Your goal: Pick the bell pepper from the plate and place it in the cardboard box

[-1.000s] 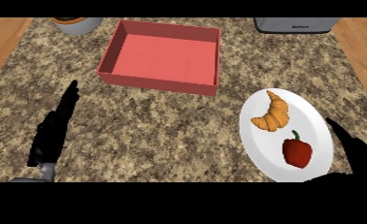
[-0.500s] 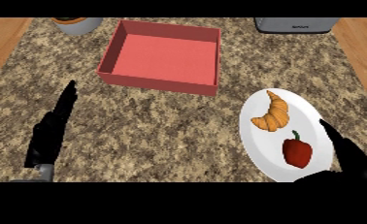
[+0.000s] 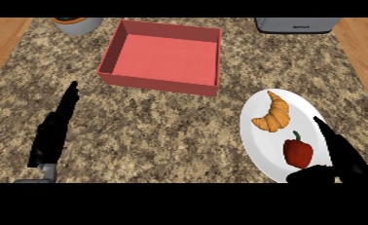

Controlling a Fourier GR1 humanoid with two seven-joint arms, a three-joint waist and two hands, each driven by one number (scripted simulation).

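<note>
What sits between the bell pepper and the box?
In the head view, the croissant lies on the plate between bell pepper and box; beyond it, bare counter.

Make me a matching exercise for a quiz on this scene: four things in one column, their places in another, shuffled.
Things:
1. pepper
2. croissant
3. box
4. left hand

Places:
a. far side of the counter, left of centre
b. plate's near half
c. left of the view, over the counter
d. plate's far half

Pairs: 1-b, 2-d, 3-a, 4-c
</note>
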